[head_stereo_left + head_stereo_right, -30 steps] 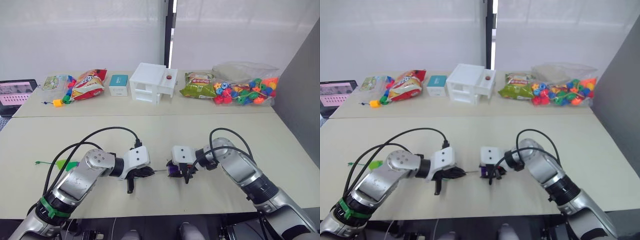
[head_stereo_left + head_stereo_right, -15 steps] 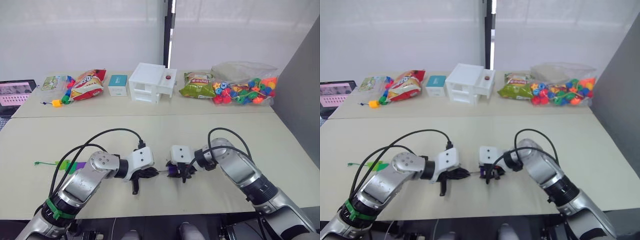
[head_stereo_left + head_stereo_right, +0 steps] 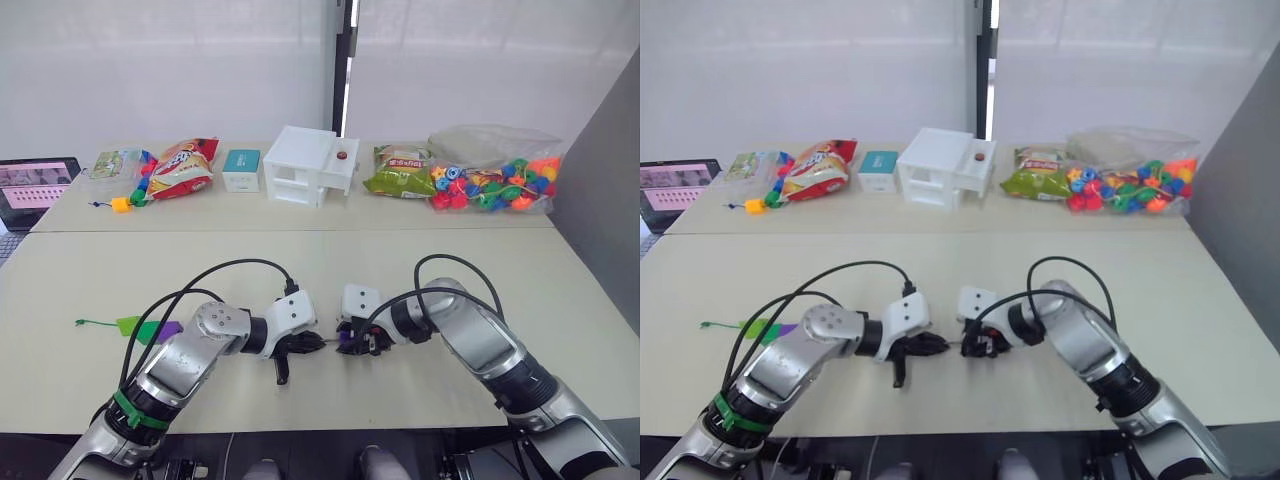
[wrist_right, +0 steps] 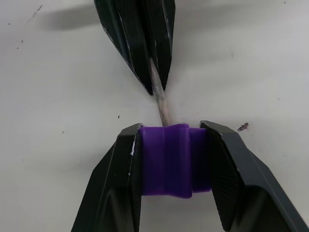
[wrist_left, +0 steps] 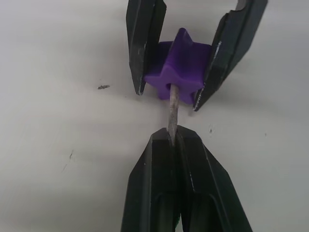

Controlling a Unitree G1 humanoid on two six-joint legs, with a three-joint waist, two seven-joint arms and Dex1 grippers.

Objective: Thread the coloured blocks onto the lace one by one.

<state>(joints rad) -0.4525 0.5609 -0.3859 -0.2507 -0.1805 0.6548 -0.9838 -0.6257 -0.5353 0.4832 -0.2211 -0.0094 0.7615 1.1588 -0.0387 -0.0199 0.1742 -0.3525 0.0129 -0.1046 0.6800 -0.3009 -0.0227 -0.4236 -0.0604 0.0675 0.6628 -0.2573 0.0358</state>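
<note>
Low over the pale table [image 3: 90, 280], the left gripper [image 5: 172, 141] pinched the lace [image 5: 172, 107] tip while the right gripper [image 4: 175, 145] clamped the purple star block [image 5: 179, 65]; pushing straight through looked wisest.

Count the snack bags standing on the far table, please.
2: a red snack bag at the far table's left, and a green snack bag right of the white box. Others may be hidden.

Head cameras look down over the table [image 3: 560, 300]; wrist cameras face each other closely across the purple block [image 5: 181, 65].
</note>
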